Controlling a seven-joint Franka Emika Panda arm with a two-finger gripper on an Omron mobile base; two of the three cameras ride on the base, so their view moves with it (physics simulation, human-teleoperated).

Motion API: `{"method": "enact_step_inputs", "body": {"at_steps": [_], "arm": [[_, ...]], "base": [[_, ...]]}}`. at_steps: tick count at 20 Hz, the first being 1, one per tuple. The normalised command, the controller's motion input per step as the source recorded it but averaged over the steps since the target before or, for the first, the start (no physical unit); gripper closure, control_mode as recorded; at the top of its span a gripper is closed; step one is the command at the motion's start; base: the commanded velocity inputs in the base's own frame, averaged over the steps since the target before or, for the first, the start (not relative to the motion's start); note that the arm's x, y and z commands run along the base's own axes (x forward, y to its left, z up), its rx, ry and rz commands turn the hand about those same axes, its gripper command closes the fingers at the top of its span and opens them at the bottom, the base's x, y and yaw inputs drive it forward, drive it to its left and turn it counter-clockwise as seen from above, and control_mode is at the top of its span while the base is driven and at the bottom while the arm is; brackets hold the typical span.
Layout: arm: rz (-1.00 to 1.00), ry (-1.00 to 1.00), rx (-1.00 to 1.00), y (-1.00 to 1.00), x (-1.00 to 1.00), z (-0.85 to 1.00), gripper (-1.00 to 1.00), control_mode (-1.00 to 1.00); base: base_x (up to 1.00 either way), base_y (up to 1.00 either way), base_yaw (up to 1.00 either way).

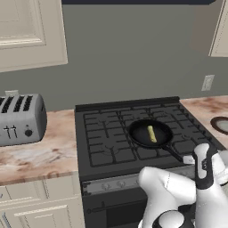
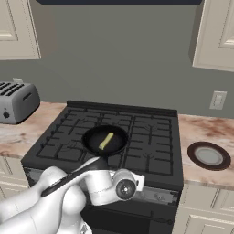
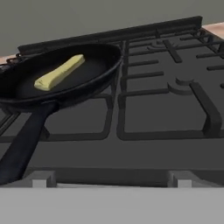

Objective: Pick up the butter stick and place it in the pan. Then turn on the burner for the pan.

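The butter stick [image 1: 152, 133] [image 2: 106, 140] [image 3: 59, 73] lies flat inside the black pan [image 1: 141, 137] [image 2: 93, 140] [image 3: 89, 81]. The pan sits on the stove's middle burner, a little right of centre in the left base view. Its long handle [image 3: 22, 148] points toward the stove's front edge. My gripper [image 1: 191, 159] [image 3: 112, 178] hovers low at that front edge, just right of the handle's end, looking across the grates. It is open, its tips wide apart with nothing between them. It touches neither the pan nor the butter.
The stove's knobs [image 1: 120, 183] run along the front panel below the cooktop. A silver toaster [image 1: 20, 118] [image 2: 16, 103] stands on the left counter. A grey-brown dish [image 2: 209, 156] [image 1: 221, 124] rests on the right counter. Cabinets hang above on both sides.
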Motion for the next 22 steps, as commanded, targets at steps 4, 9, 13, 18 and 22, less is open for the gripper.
{"method": "enact_step_inputs", "body": {"at_steps": [4,9,13,18,22], "arm": [[0.00,-0.04,0.00,0.00,-0.35,-0.15,-1.00,-1.00],[0.00,-0.05,0.00,0.00,-0.31,-0.30,-1.00,-1.00],[0.00,-0.09,0.00,0.00,-0.14,-0.35,-1.00,-1.00],[0.04,-0.11,0.00,0.00,-0.01,-0.25,-1.00,-1.00],[0.07,-0.11,0.00,0.00,0.00,-0.16,-1.00,-1.00]], "base": [[0.00,0.00,0.00],[0.00,0.00,0.00],[0.00,0.00,0.00],[0.00,0.00,0.00],[0.00,0.00,0.00]]}}
